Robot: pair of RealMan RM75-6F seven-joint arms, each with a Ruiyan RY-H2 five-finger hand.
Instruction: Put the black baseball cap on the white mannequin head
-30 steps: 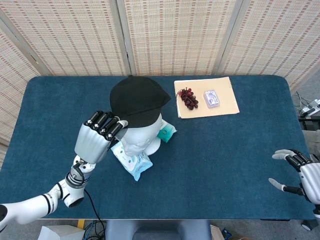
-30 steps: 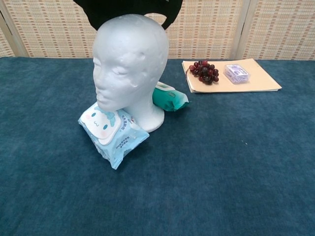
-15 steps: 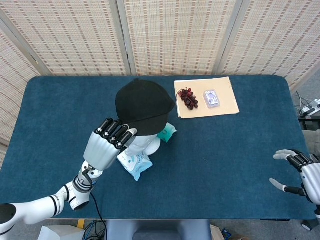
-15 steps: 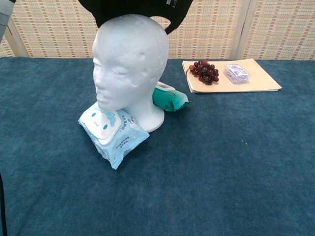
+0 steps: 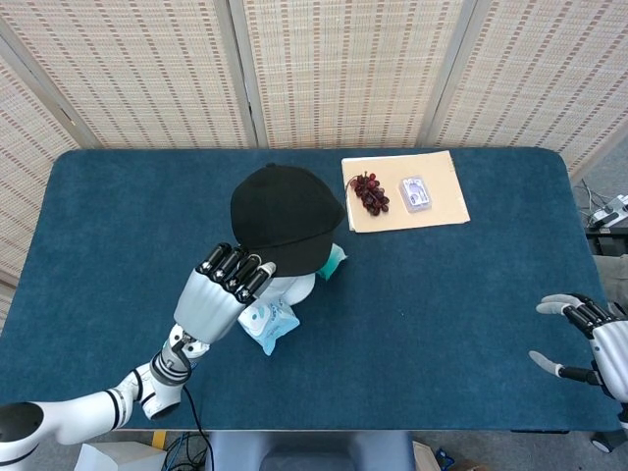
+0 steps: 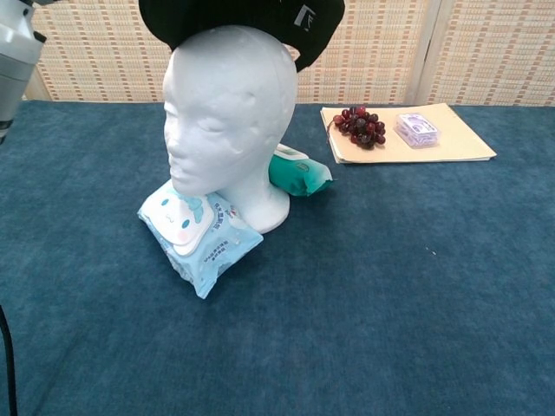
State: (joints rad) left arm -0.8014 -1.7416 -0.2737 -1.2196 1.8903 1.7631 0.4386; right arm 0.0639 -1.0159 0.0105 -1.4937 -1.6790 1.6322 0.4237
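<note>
- Most of the task is judged complete: the black baseball cap (image 5: 286, 217) is held just above the crown of the white mannequin head (image 6: 227, 117), directly ahead of the left hand (image 5: 222, 290).
- The brim is held by the left hand at its fingertips, as seen in the head view; release is judged to be the last step, after lowering of the cap onto the head.
- Nothing is held by the right hand (image 5: 591, 340), which is parked with fingers spread at the near right edge of the bench (image 5: 471, 314), well apart from the cap.
- A blue wipes packet (image 6: 197, 232) lies just below the left hand, against the mannequin base; a green packet (image 6: 297, 174) lies beyond it.
- Open room for withdrawal is available to the left of the left hand and toward the near edge.
</note>
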